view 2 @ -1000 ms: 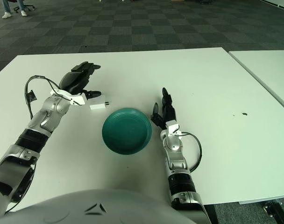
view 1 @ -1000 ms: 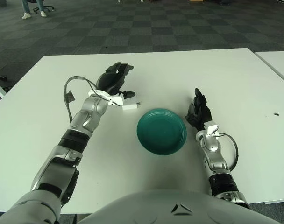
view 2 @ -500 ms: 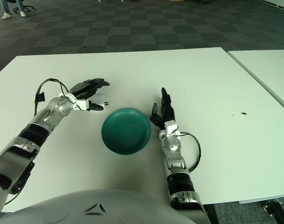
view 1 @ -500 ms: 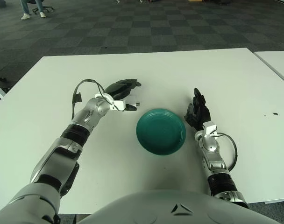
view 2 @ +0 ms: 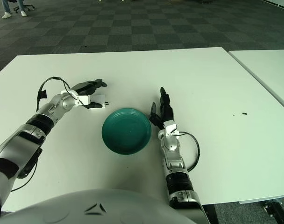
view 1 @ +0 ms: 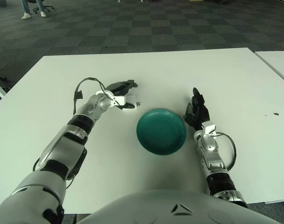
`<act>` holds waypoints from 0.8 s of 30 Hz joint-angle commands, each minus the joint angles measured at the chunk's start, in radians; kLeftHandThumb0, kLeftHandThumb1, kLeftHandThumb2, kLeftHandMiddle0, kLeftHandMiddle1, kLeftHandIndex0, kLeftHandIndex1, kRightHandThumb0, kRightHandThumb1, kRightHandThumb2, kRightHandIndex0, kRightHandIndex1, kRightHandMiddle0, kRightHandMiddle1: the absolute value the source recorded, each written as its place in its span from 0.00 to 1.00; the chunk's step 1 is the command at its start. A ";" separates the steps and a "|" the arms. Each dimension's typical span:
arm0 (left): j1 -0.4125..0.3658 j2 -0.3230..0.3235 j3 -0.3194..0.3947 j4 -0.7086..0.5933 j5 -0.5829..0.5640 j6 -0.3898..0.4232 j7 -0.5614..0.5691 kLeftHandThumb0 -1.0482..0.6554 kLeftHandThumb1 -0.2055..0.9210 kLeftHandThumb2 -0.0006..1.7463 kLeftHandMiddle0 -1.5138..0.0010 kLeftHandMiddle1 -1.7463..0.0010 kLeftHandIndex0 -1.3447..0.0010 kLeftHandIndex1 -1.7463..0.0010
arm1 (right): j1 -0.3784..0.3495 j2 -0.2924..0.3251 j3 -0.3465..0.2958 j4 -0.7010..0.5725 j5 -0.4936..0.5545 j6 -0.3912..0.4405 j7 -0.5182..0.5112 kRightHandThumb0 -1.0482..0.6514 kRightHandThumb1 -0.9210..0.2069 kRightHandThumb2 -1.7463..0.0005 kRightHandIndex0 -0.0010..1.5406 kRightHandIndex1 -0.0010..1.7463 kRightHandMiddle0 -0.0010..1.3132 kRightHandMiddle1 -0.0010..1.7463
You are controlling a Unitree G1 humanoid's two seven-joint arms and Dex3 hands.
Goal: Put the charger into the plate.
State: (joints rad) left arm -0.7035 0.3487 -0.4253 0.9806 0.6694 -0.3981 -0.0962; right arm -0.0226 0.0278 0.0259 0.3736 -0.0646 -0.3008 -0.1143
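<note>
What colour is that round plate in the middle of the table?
The plate is dark teal green, plain with no pattern; the left eye view shows it best.

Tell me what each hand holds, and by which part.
The left hand is open around the white charger's body, not holding it yet, leaving the prong end sticking out toward the green plate. The right hand, to the plate's right, holds nothing.

The left arm stretches forward, its left hand (view 1: pixel 122 93) low and turned flat, fingers open around a small white charger (view 1: pixel 131 104). The right hand (view 1: pixel 196 110) stands upright on its forearm, fingers relaxed and pointing upward.
</note>
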 commanded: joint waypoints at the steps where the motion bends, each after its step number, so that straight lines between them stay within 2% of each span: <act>1: -0.042 0.001 -0.006 0.053 -0.014 -0.004 -0.013 0.00 1.00 0.40 0.87 1.00 0.99 0.51 | 0.092 0.021 0.011 0.099 0.003 0.103 0.010 0.03 0.00 0.50 0.00 0.00 0.00 0.07; 7: -0.058 -0.003 -0.018 0.093 -0.010 -0.007 0.007 0.00 1.00 0.41 0.87 1.00 0.97 0.50 | 0.092 0.019 0.009 0.100 0.002 0.100 0.011 0.02 0.00 0.50 0.00 0.00 0.00 0.06; 17: -0.068 -0.013 -0.051 0.130 0.023 0.033 0.099 0.00 1.00 0.39 0.86 0.99 0.96 0.49 | 0.080 0.021 0.004 0.120 0.005 0.098 0.006 0.02 0.00 0.50 0.00 0.00 0.00 0.05; 24: -0.074 -0.020 -0.060 0.153 0.016 0.043 0.109 0.00 1.00 0.40 0.85 0.99 0.97 0.50 | 0.081 0.018 0.006 0.115 0.003 0.094 0.008 0.02 0.00 0.50 0.00 0.00 0.00 0.07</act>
State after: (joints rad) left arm -0.7478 0.3240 -0.4782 1.1182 0.6799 -0.3667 0.0000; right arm -0.0252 0.0290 0.0254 0.3801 -0.0638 -0.3030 -0.1149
